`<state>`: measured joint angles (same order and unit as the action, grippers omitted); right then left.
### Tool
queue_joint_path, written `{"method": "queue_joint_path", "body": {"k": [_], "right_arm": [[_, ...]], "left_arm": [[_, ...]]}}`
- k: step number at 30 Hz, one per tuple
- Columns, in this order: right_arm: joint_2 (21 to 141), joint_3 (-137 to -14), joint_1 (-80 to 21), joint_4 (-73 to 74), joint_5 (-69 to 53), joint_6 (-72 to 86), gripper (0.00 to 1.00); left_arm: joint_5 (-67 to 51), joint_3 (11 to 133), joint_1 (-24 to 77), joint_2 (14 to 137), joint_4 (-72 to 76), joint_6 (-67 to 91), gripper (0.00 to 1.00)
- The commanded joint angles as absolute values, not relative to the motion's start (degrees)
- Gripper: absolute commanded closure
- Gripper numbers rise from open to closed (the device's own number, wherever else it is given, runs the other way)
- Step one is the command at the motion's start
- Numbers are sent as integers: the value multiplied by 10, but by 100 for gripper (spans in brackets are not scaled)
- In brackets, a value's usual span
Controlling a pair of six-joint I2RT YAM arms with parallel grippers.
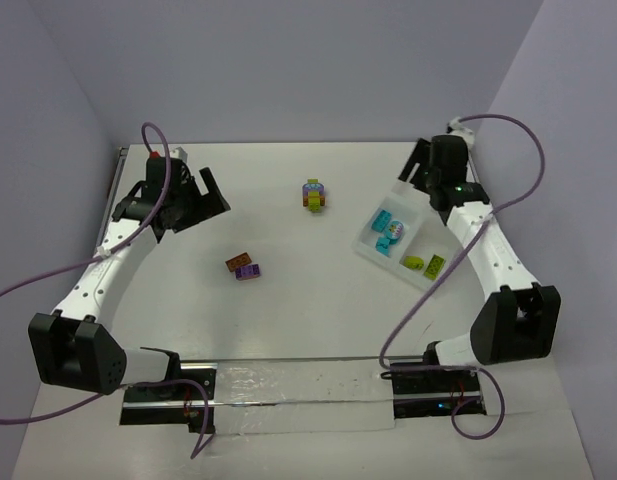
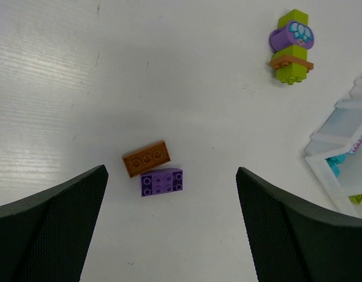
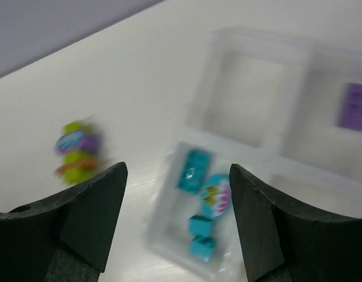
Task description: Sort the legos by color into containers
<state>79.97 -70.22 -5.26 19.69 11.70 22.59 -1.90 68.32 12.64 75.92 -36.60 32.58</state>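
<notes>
An orange brick [image 1: 238, 263] [image 2: 146, 158] and a purple brick [image 1: 250, 271] [image 2: 162, 181] lie side by side on the table. My left gripper [image 1: 200, 205] [image 2: 171, 171] hangs open above them, holding nothing. A multicoloured clump [image 1: 314, 195] [image 2: 291, 46] [image 3: 78, 151] of lime, purple and orange stands further back. The white divided tray [image 1: 364, 247] [image 3: 292, 106] sits on the right. It holds cyan bricks [image 1: 385, 221] [image 3: 195, 169], lime bricks [image 1: 415, 263] and a purple brick [image 3: 354, 106]. My right gripper [image 1: 418, 170] [image 3: 178, 167] is open and empty above the tray's back edge, behind the cyan compartment.
The tray's edge [image 2: 339, 126] shows at the right of the left wrist view. A round cyan printed piece [image 3: 216, 197] lies among the cyan bricks. Purple cables loop beside both arms, and walls close in the table at the back and sides.
</notes>
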Motion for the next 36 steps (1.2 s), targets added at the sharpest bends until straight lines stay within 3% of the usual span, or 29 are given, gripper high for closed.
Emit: {"method": "queue_joint_path", "body": {"k": [1, 6, 9, 14, 20, 36], "right_arm": [[774, -705, -143, 181, 44, 202, 22], [814, -695, -276, 183, 31, 175, 22], [835, -698, -299, 189, 21, 184, 22], [843, -706, -301, 189, 14, 202, 22], [844, -713, -301, 196, 29, 202, 22], [834, -724, -297, 219, 72, 171, 21]], "left_arm": [[-4, 657, 127, 764, -383, 352, 3], [11, 579, 148, 742, -383, 388, 5], [5, 543, 174, 748, -379, 397, 5], [37, 510, 243, 788, -350, 439, 5], [33, 536, 264, 842, -357, 457, 10], [50, 605, 297, 959, -351, 427, 9]]}}
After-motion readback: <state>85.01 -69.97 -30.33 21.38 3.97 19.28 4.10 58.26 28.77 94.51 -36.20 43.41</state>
